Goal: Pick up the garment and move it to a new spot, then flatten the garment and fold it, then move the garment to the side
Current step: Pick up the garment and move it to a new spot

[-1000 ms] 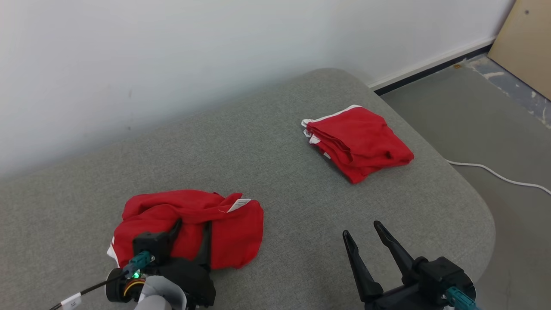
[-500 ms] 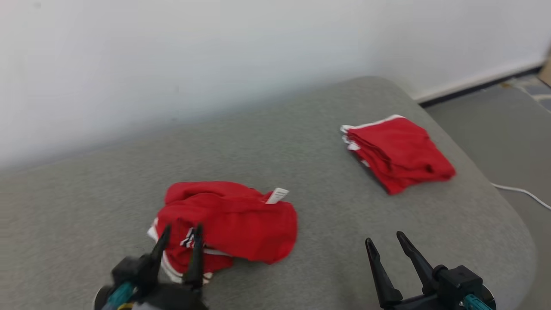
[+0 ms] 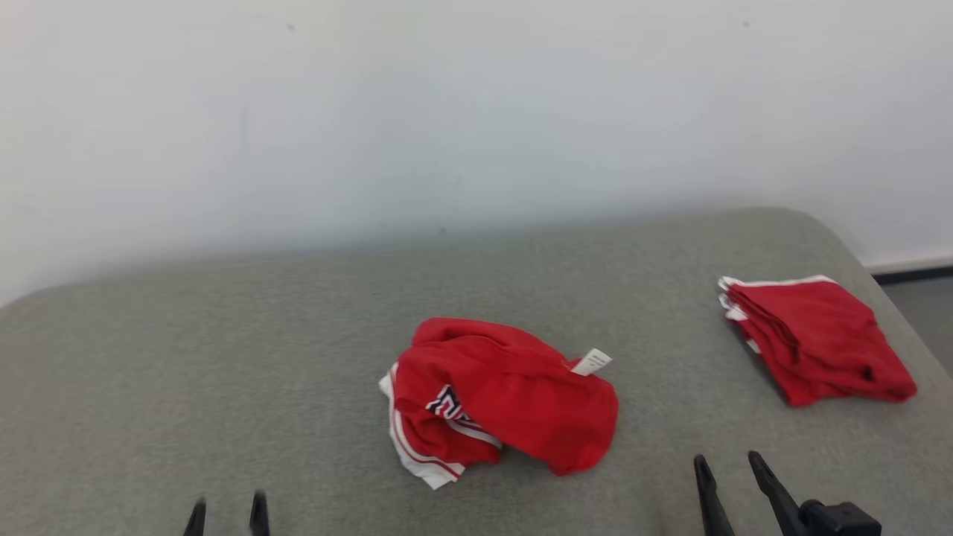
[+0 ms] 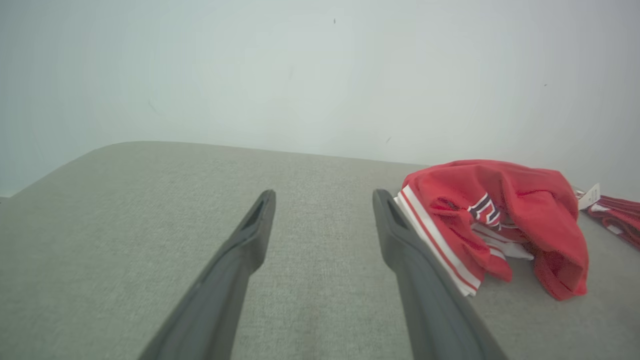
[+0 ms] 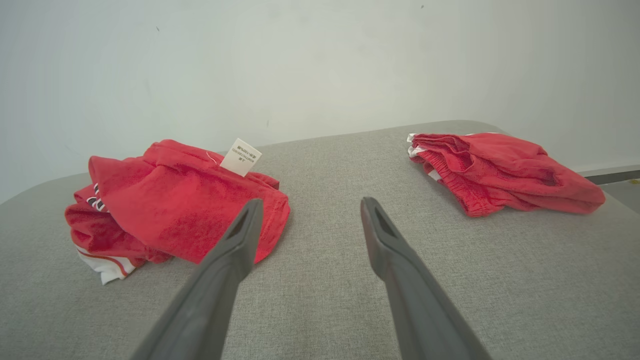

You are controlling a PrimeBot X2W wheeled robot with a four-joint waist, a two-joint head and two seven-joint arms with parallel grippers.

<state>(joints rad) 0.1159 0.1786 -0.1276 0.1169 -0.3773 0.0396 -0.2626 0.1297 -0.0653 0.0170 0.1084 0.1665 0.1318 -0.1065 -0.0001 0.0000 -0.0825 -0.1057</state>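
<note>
The left gripper (image 3: 228, 503), fingers spread and empty, has pulled clear of the crumpled red garment (image 3: 499, 398) it reached into a second ago, while the right gripper (image 3: 726, 459) hovers likewise spread, holding nothing.

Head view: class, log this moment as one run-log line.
garment: crumpled, unheld | flatten: not yet done | left gripper: open, empty | right gripper: open, empty | folded pile: at right

Illumination is bright, even and diffuse. Shadows are soft; a narrow one lies under the garment (image 3: 514, 402) at its lower edge. The head view is motion-blurred, most at the left claw (image 3: 228, 514). Wrist views are sharper.
</note>
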